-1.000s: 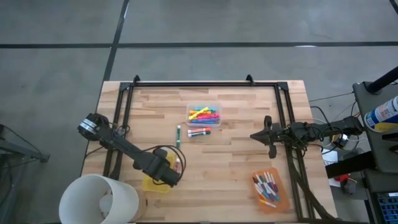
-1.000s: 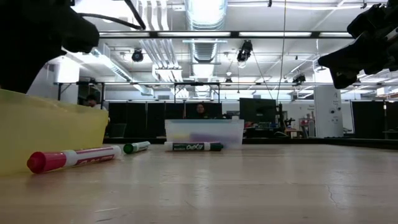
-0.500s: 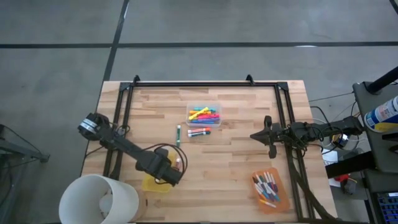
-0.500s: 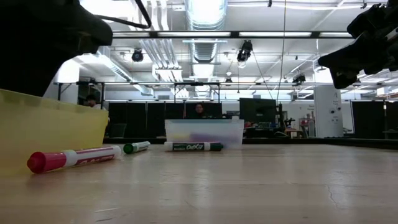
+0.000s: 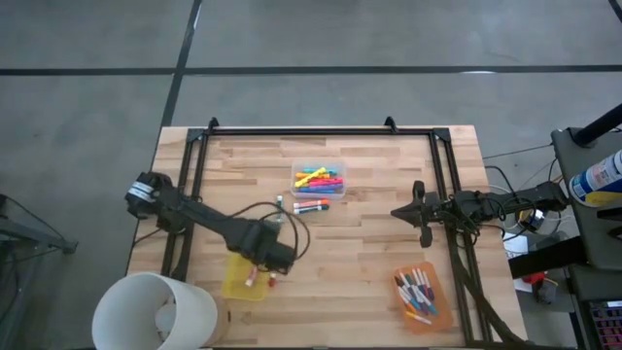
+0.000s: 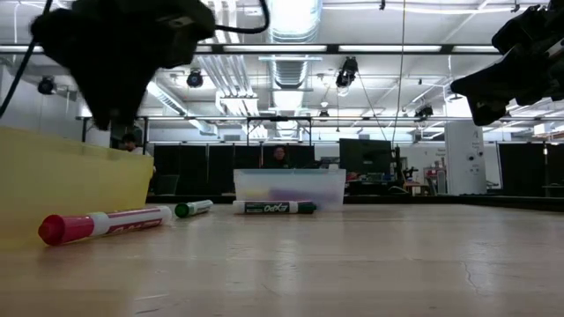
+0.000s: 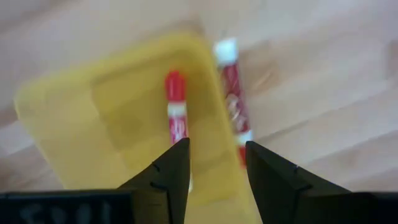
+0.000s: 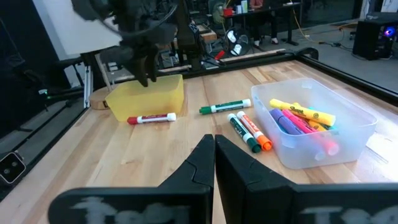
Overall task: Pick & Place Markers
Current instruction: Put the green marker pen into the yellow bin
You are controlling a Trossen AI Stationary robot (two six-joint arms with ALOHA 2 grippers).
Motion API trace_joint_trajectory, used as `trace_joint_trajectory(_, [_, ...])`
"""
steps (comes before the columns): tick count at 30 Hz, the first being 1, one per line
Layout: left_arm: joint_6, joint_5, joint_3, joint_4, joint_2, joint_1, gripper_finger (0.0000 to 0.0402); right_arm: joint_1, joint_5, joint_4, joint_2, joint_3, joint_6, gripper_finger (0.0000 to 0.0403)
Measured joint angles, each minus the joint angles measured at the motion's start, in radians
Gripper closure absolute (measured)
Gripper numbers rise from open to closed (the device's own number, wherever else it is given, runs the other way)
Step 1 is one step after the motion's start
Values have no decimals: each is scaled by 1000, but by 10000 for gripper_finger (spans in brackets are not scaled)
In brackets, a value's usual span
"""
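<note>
Only from left wrist: red marker (image 7: 176, 111) inside yellow bin (image 7: 74, 118)

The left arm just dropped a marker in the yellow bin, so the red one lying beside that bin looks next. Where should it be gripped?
Grip the red marker at mid-barrel from straight above. It lies flat on the table, close along the yellow bin wall, so set the fingers of the left tool across its length, one slipping between marker and bin. That gap looks tight; nudging it clear first may help.
</note>
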Motion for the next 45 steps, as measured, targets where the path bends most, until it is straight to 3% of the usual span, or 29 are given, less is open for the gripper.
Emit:
trace_joint_trajectory(13, [232,-194,111,17,-1,251,250,0,0,0,0,0,0,394])
trace_joint_trajectory(22, [342,-189,98,63,13,426,250,0,0,0,0,0,0,394])
trace_joint_trajectory(28, [354,-195,90,48,13,455,250,0,0,0,0,0,0,394])
trace_joint_trajectory(34, [326,-217,5,54,14,457,250,0,0,0,0,0,0,394])
trace_joint_trajectory(45, [287,-173,-199,292,14,459,250,0,0,0,0,0,0,394])
